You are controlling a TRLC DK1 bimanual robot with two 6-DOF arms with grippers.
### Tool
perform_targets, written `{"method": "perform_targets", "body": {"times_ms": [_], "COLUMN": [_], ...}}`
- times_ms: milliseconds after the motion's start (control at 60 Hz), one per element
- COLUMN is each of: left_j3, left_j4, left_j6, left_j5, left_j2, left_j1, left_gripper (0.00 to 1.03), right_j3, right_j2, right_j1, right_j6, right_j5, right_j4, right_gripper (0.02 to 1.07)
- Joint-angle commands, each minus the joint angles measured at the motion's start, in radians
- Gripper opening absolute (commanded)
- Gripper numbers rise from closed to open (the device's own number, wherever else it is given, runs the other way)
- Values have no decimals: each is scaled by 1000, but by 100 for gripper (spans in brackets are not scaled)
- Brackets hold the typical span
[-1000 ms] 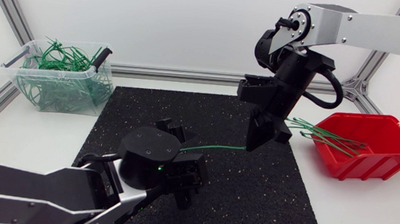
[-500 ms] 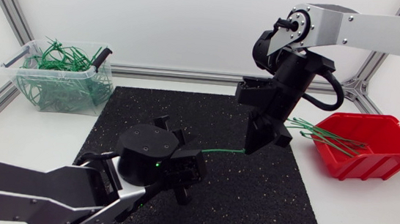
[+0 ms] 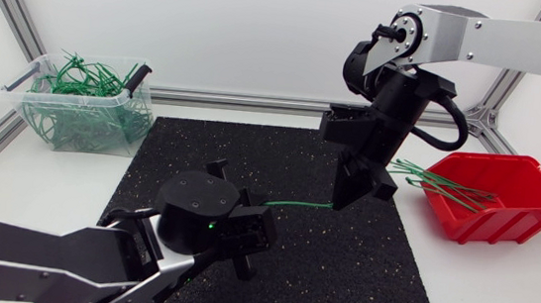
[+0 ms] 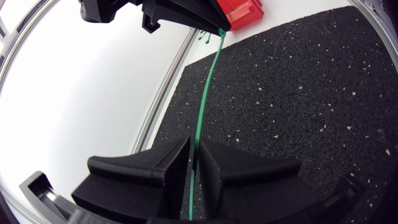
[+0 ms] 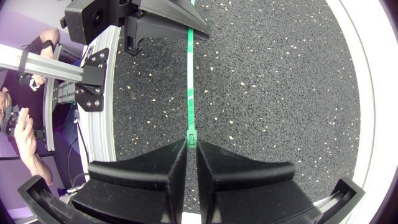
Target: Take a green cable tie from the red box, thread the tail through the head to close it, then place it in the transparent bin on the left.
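A straight green cable tie (image 3: 300, 205) hangs level over the black mat (image 3: 201, 150), stretched between my two grippers. My right gripper (image 3: 346, 197) is shut on its head end (image 5: 191, 138), and the strap (image 5: 189, 74) runs ahead to my left gripper (image 5: 163, 20). My left gripper (image 3: 251, 227) is shut on the tail; the strap (image 4: 205, 93) passes between its fingers (image 4: 163, 167) and leads to the right gripper (image 4: 186, 15). The red box (image 3: 533, 212) at the right holds several loose green ties (image 3: 447, 183). The transparent bin (image 3: 44, 122) stands at the back left.
The bin is filled with closed green ties (image 3: 83, 79). Aluminium frame rails (image 3: 246, 99) run along the back and sides of the table. White tabletop (image 3: 496, 293) shows around the mat.
My left gripper's fingers have closed on the tail of the tie, and that gripper has shifted slightly left. The right arm has held still with the head end.
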Motion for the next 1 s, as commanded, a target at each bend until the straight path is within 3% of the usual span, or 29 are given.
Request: {"method": "perform_targets", "body": {"times_ms": [0,217,317,517,700,850,983], "left_j3": [-27,-20,-2,39,90,154,251], "left_j4": [15,-58,-147,-340,-478,-594,-728], "left_j6": [21,-20,-72,-184,-279,-364,-462], "left_j5": [4,56,115,280,446,633,871], "left_j2": [3,-55,-114,-252,-331,-359,-359], "left_j1": [-2,10,33,99,174,279,409], "left_gripper": [4,4,4,4,4,4,4], "right_j3": [-22,-22,-22,-20,-17,-14,-12], "right_j2": [-20,-36,-56,-113,-174,-201,-213], "right_j1": [9,12,15,-5,-54,-112,-171], "right_j6": [21,25,27,27,15,7,-5], "right_j5": [-11,-28,-32,-66,-140,-219,-305], "right_j4": [-16,-15,-12,-5,-5,-4,-5], "right_gripper": [8,8,61,103,103,103,103]}}
